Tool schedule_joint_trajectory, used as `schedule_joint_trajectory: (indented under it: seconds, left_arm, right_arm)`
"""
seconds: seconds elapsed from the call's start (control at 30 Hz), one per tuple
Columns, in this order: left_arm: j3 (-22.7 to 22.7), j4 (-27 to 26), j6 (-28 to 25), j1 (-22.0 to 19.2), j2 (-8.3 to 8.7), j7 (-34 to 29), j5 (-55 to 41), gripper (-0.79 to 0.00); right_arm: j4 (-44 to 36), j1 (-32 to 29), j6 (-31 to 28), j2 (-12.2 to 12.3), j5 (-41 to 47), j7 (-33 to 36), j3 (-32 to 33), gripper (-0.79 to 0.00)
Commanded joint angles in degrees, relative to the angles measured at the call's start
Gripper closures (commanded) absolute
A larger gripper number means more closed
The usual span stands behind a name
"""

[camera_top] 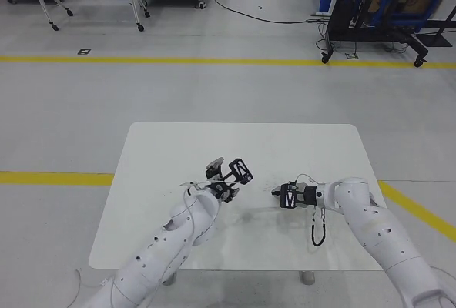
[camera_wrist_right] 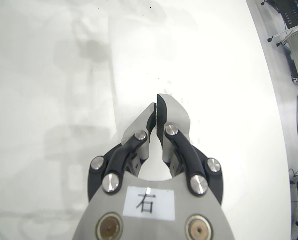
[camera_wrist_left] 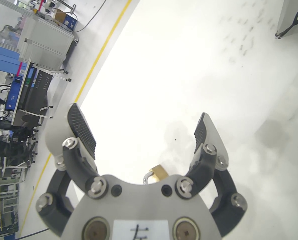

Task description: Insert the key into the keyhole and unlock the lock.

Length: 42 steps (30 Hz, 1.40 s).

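Left gripper (camera_top: 228, 170): over the middle of the white table (camera_top: 174, 154), fingers spread wide apart with nothing between them. In the left wrist view the ribbed black pads (camera_wrist_left: 82, 129) face each other across bare tabletop.

Padlock (camera_wrist_left: 159, 172): a small brass body with a silvery shackle, lying on the table close under the left gripper's palm plate, between the bases of the two fingers. The plate hides its lower part, and neither pad touches it. In the right wrist view one brass corner and a grey bit beside it sit at the top edge of the view, well apart from the right fingertips and roughly ahead of them.

Right gripper (camera_wrist_right: 156, 104): low over the table to the robot's right of the left gripper, near it but not touching. Its fingers are pressed together, pad against pad (a thin pale sliver shows along the seam, and I cannot tell whether it is a key or only the pad edges).

Keyhole: I cannot tell which way it faces, since the visible faces of the lock are too small and partly covered.

Table surface: white, with faint dark scuff marks (camera_wrist_left: 241, 41) between the two grippers.

Cable (camera_top: 318, 228): a black loop hanging beside the right forearm, over the near part of the table.

Floor: grey, with a yellow line (camera_top: 212, 59) running past the table's far side.
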Motion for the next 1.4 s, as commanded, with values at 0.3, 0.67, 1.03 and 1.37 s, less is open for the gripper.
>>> schedule_joint_trajectory:
  seconds: [0.3, 0.67, 1.03, 1.37]
  left_arm:
    - [6.1, 12.9, 2.7, -5.8, -4.36, 1.9, -2.2, -0.785]
    - [6.6, 17.0, 2.1, -6.4, -6.0, 2.3, -2.3, -0.785]
    - [6.4, 17.6, 1.6, -6.4, -7.02, 1.9, -0.5, -0.785]
    - [3.6, 14.8, 2.3, -5.6, -6.88, 2.4, 1.6, -0.785]
  right_arm:
    - [0.0, 0.0, 0.0, 0.0, 0.0, 0.0, 0.0, 0.0]
    - [-0.6, -0.7, 0.9, -0.1, 1.2, 0.6, -0.2, 0.0]
    - [-2.7, -2.7, -1.1, 1.6, 4.7, -7.1, 2.3, 0.0]
    - [0.8, -2.3, -5.2, 3.3, 6.7, -17.7, 3.6, 0.0]
